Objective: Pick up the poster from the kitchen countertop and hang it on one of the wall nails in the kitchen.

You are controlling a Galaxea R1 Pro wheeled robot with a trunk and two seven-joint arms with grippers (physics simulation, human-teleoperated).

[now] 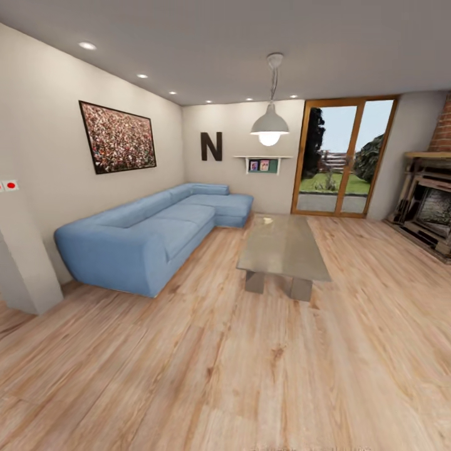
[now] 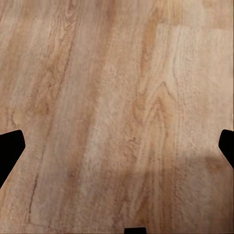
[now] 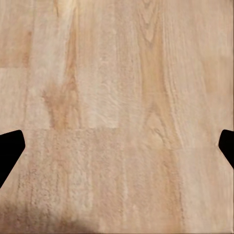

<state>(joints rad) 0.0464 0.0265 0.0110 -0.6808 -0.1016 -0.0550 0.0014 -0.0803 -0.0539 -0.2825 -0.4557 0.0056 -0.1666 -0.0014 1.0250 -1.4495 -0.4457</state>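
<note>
Head view: blue sofa point(image 1: 150, 235) left, table point(image 1: 285, 250) right on wood floor point(image 1: 250, 376); left gripper point(image 2: 117, 146) and right gripper point(image 3: 117, 146) spread wide, empty.

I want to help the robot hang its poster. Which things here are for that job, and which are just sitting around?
For the job: the left gripper and right gripper, both open over the wooden floor.

Just sitting around: blue sofa, coffee table, speckled painting, letter N, hanging lamp, fireplace.

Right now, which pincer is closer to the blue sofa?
Probably the left: the blue sofa sits on the robot's left side. Both the left pincer and right pincer point at wooden floor, open, holding nothing.
</note>
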